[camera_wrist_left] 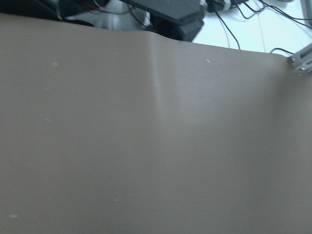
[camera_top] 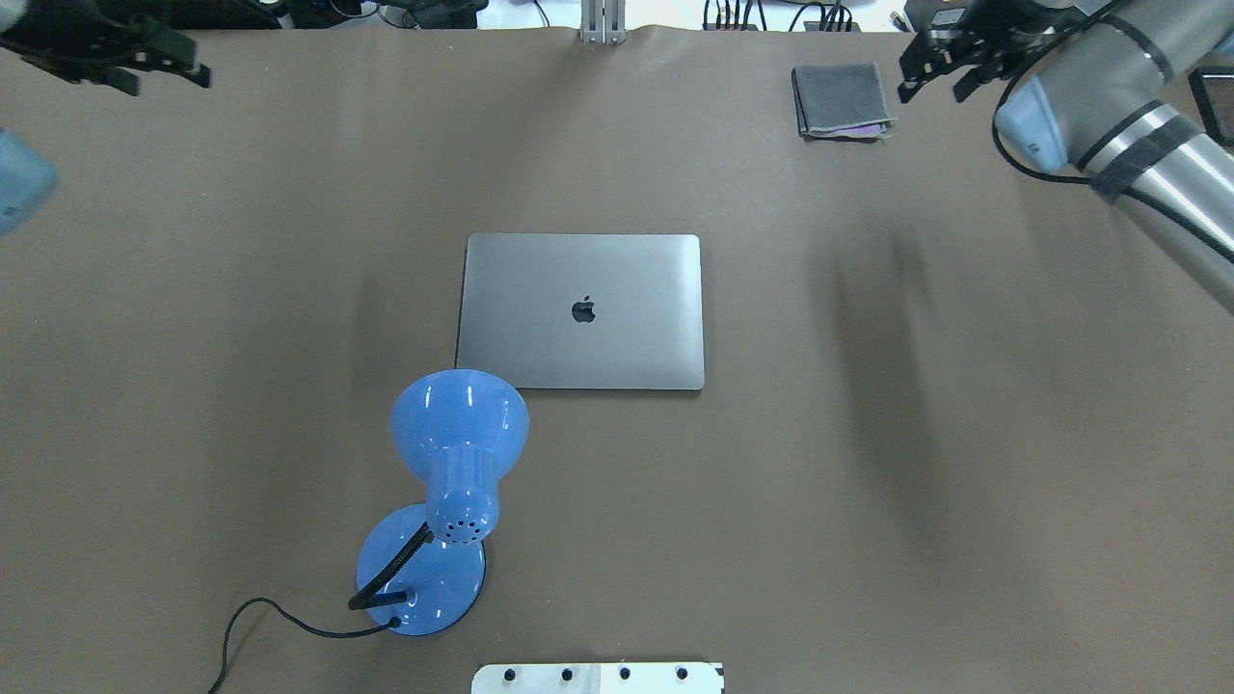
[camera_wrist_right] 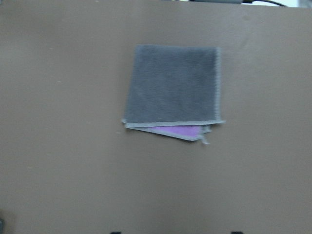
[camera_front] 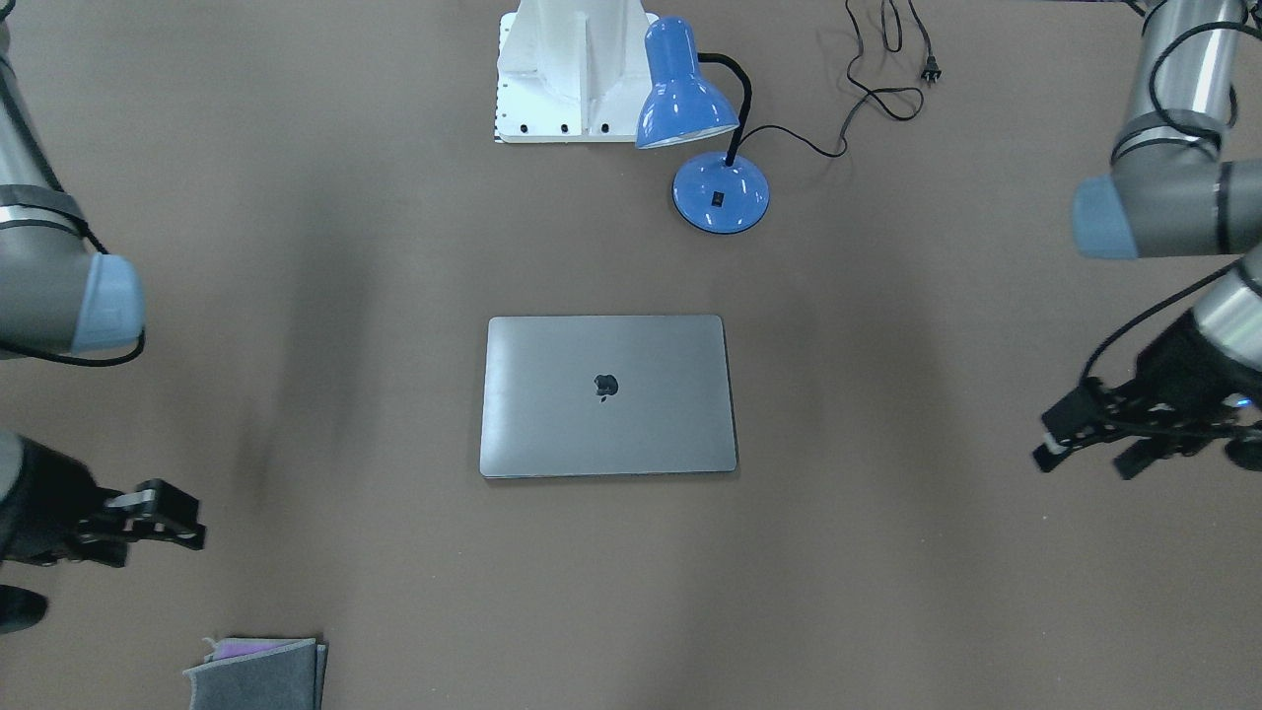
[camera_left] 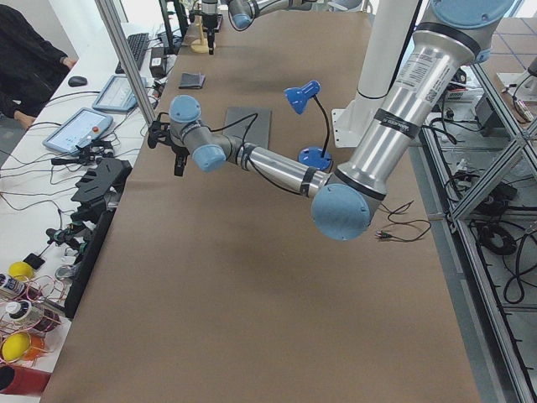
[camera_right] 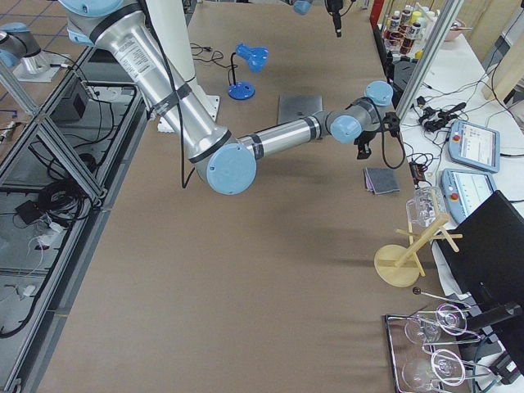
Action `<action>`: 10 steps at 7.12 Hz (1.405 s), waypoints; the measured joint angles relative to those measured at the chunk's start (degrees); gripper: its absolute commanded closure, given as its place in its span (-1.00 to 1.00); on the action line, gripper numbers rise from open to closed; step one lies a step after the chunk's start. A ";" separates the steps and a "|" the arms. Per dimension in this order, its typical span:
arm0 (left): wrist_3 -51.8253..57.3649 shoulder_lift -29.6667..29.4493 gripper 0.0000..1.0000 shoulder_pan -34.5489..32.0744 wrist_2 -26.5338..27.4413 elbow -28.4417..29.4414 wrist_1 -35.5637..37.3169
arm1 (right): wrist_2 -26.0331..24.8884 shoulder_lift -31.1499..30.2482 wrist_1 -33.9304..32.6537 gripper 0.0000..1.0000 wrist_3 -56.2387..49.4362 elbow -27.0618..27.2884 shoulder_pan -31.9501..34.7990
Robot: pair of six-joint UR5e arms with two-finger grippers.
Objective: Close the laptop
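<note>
The laptop (camera_front: 608,394) lies flat mid-table with its space-grey lid fully down and the dark apple logo facing up; it also shows in the overhead view (camera_top: 581,310). No keyboard or screen shows. My left gripper (camera_front: 1089,459) hovers open and empty far off to the laptop's side, at the overhead view's far-left corner (camera_top: 159,79). My right gripper (camera_front: 200,525) is open and empty on the opposite side, near the far-right corner (camera_top: 933,92), just over the folded cloth (camera_wrist_right: 173,90).
A blue desk lamp (camera_top: 453,453) stands just in front of the laptop's near-left corner, its cord (camera_front: 887,69) trailing over the table. The small grey folded cloth (camera_top: 839,99) lies at the far right. The white robot base (camera_front: 567,69) is at the near edge.
</note>
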 measured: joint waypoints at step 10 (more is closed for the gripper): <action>33.72 27.32 -0.96 -19.76 -4.86 -9.36 20.22 | 4.10 -32.56 -30.68 -1.00 -36.70 24.79 19.93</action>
